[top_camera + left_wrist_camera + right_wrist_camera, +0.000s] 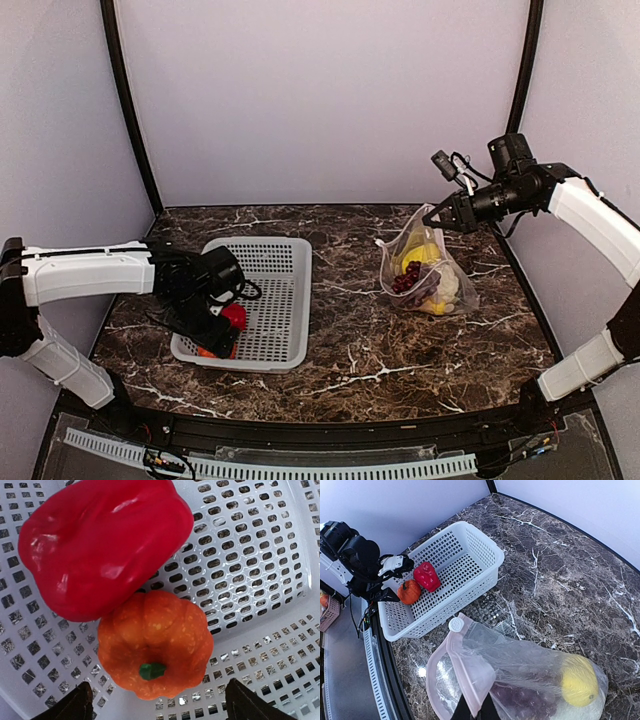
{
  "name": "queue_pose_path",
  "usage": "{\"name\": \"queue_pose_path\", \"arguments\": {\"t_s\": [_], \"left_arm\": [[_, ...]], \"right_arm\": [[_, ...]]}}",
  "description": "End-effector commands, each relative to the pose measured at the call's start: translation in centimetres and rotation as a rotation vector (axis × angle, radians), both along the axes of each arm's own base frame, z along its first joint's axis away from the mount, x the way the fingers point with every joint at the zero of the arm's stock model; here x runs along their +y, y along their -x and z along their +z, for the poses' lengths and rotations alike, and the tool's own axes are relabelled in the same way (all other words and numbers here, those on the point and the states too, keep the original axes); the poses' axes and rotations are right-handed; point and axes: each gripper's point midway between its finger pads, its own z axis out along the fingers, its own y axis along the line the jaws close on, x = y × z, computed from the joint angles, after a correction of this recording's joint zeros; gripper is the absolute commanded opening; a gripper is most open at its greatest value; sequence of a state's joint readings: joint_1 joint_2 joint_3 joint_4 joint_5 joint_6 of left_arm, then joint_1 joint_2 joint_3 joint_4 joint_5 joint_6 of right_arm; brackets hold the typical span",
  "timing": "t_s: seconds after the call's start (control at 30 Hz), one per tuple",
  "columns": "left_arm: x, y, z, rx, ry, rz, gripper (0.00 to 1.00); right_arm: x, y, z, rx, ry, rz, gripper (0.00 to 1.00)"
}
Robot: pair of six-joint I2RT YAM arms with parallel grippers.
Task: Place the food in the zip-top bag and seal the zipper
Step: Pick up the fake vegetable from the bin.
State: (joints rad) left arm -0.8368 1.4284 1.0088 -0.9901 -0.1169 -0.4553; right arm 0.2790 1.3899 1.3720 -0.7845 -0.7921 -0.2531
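Left gripper [161, 707] hangs low over the near left corner of the white basket [270, 300], its two dark fingers spread wide and holding nothing. Just ahead of the fingertips lies the orange fruit [155, 640], green stem facing up, and the red pepper [100, 545] rests touching its far side.

Well apart on the right of the marble table [380, 350], the right gripper [440, 215] is clamped on the upper edge of the zip-top bag [425, 270]. It holds the bag up by that single pinch. Inside I can see a yellow piece [579, 681] and dark grapes [408, 278]. The pink zipper [447, 647] curves around a mouth that gapes unevenly, one side folded inward.

Several things could go wrong. The orange fruit is round, so fingers closing off-centre may squeeze it out sideways. The pepper leaning against it could be dragged or block a finger. Fingertips this low may catch in the basket's holes. With only one pinch on the bag, the sagging mouth might deflect a dropped item onto the table.
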Motion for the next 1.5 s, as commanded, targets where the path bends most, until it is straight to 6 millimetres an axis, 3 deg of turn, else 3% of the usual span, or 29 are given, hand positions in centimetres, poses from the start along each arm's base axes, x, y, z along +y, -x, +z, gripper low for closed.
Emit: {"name": "queue_pose_path", "arguments": {"t_s": [0.0, 0.53, 0.83, 1.1, 1.3, 1.47], "left_arm": [[-0.3, 0.6, -1.2, 0.029, 0.025, 0.01, 0.91], [-0.9, -0.3, -3.8, 0.038, -0.01, 0.001, 0.89], [-2.1, -0.5, -2.6, 0.046, 0.037, -0.013, 0.67], [-4.0, -1.7, 2.4, -0.02, 0.118, -0.082, 0.64], [-7.0, -4.1, 8.7, -0.138, 0.201, -0.185, 0.57], [-10.9, -7.6, 14.5, -0.356, 0.331, -0.237, 0.55]], "right_arm": [[0.3, 0.2, 1.7, -0.066, -0.039, 0.023, 0.0], [0.2, 0.4, 1.6, -0.068, -0.035, 0.019, 0.0], [0.1, 0.4, 1.7, -0.075, -0.034, 0.016, 0.0], [0.1, 0.3, 1.6, -0.074, -0.028, 0.011, 0.0], [0.2, 0.3, 1.7, -0.073, -0.032, 0.014, 0.0], [0.6, -0.2, 2.5, -0.051, -0.042, 0.014, 0.0]]}}
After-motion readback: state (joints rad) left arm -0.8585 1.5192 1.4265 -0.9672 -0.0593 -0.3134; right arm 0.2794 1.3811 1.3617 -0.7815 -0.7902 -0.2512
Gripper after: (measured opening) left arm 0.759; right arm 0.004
